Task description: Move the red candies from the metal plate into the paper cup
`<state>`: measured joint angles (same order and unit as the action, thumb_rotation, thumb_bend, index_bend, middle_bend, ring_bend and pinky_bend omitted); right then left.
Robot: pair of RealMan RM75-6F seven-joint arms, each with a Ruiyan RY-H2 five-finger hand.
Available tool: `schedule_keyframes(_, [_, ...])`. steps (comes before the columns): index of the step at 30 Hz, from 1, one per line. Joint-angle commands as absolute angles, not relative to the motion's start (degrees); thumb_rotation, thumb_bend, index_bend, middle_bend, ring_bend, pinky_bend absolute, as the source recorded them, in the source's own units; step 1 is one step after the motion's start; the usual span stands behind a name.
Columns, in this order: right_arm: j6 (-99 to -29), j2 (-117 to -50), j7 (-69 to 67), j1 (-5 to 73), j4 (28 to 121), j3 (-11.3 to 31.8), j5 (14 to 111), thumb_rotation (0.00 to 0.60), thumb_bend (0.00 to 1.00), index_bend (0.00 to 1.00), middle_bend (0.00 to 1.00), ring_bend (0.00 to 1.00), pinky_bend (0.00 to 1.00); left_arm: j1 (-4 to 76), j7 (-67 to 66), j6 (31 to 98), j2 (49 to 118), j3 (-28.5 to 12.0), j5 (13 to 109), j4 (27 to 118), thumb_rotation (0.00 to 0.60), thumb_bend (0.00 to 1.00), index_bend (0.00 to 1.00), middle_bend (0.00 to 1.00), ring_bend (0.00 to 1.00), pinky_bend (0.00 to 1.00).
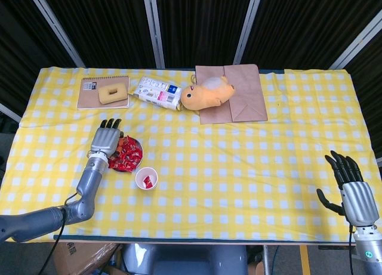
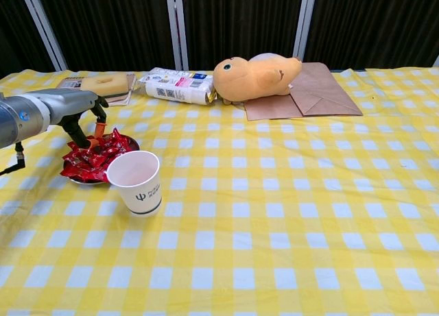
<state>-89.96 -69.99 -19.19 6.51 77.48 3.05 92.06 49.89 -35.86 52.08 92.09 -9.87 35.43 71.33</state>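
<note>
1. The left hand (image 2: 81,109) has its fingers (image 2: 100,114) pinching one red candy (image 2: 100,129) above the metal plate (image 2: 73,173).
2. More candies (image 1: 125,156) heap the plate, beside the paper cup (image 2: 137,181).
3. The right hand (image 1: 353,192) hangs off the desk (image 2: 288,213), its fingers apart.

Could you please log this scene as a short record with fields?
plate: metal plate heaped with red candies, near table's left edge
cup: paper cup beside the plate, one candy inside
left hand: left hand over the plate, pinching a candy
right hand: right hand idle at far right, holding nothing, fingers apart
back of table: notebook, packet, plush, paper bag
</note>
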Motion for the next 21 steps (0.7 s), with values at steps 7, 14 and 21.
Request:
schedule_keyframes(7, [-90.2, -70.1, -19.3, 6.5, 77.3, 3.1, 92.1, 0.6, 0.42, 0.0, 0.0, 0.0, 0.0, 49.2, -33.1, 56.3, 86.3, -13.1, 39.1, 80.9, 0.6, 0.48, 0.59, 0.04, 0.0, 0.0])
schedule_keyframes(14, [-90.4, -70.2, -19.2, 6.5, 77.2, 3.2, 92.2, 0.6, 0.42, 0.0, 0.0, 0.0, 0.0, 47.6, -31.9, 59.5, 78.5, -13.9, 44.0, 96.7, 0.6, 0.48, 0.59, 0.04, 0.0, 0.0])
schedule_keyframes(21, [-90.5, -70.4, -19.0, 6.5, 77.0, 3.2, 92.2, 0.6, 0.42, 0.0, 0.0, 0.0, 0.0, 45.8, -32.7, 61.7, 73.8, -10.8, 50.9, 110.5, 0.6, 0.48, 0.59, 0.04, 0.0, 0.0])
